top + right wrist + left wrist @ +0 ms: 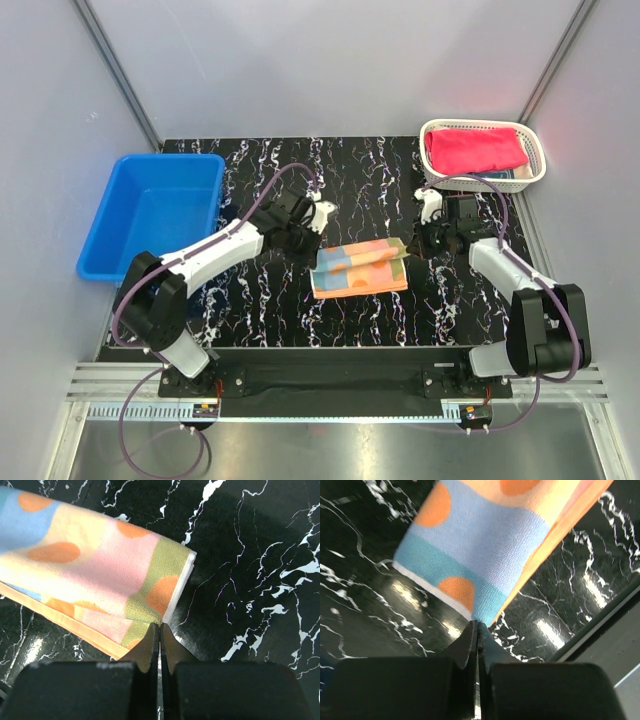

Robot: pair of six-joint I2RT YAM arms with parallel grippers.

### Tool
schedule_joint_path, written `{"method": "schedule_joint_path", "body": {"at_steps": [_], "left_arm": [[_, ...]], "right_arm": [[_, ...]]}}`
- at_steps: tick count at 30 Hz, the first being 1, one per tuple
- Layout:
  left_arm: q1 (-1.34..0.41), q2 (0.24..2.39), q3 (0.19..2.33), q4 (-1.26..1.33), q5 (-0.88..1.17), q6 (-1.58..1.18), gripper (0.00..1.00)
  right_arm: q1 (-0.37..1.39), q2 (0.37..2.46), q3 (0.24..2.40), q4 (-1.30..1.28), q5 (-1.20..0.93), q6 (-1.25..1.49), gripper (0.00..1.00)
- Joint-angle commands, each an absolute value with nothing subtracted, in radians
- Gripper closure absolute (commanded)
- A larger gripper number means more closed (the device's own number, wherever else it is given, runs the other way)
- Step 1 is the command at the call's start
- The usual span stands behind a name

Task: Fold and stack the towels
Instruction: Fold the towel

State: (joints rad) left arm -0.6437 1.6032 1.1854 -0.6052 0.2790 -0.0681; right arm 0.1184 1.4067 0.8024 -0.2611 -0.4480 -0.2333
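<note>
Lighting is bright, diffuse and overhead, leaving soft white glare patches on the glossy marble tabletop (365, 610) in both wrist views. The dotted towel (485, 540) appears slightly blurred in the left wrist view and sharper in the right.

You can see 1 patterned towel (362, 266), 1 pink-red towel (475, 150), 1 blue bin (150, 215) and 1 white basket (537, 160).

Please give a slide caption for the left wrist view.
Left gripper, shut, pinches one corner of the orange-dotted towel.
</note>
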Motion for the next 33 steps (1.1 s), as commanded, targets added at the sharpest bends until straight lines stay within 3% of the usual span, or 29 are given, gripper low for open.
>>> {"method": "schedule_joint_path", "body": {"at_steps": [1, 18, 21, 24, 28, 31, 33], "left_arm": [[-0.658, 1.555, 1.16, -0.614, 0.256, -0.098, 1.0], [-0.678, 1.566, 1.112, -0.653, 0.233, -0.123, 1.0], [-0.687, 1.58, 1.104, -0.655, 0.255, -0.121, 1.0], [-0.699, 1.598, 1.094, -0.647, 0.288, -0.126, 1.0], [-0.724, 1.605, 1.066, -0.626, 0.34, -0.147, 1.0], [-0.727, 1.583, 1.034, -0.595, 0.377, -0.175, 0.79], [-0.727, 1.583, 1.034, -0.621, 0.373, -0.181, 0.78]], "right_arm": [[0.115, 1.347, 0.801, -0.265, -0.429, -0.21, 1.0], [0.16, 1.241, 0.764, -0.445, -0.5, -0.382, 0.88], [0.158, 1.232, 0.762, -0.465, -0.457, -0.403, 0.81], [0.16, 1.246, 0.767, -0.462, -0.457, -0.4, 0.64], [0.16, 1.267, 0.81, -0.479, -0.437, -0.362, 0.63], [0.16, 1.29, 0.869, -0.479, -0.423, -0.245, 0.63], [0.163, 1.31, 0.905, -0.479, -0.388, -0.142, 0.62]]}}
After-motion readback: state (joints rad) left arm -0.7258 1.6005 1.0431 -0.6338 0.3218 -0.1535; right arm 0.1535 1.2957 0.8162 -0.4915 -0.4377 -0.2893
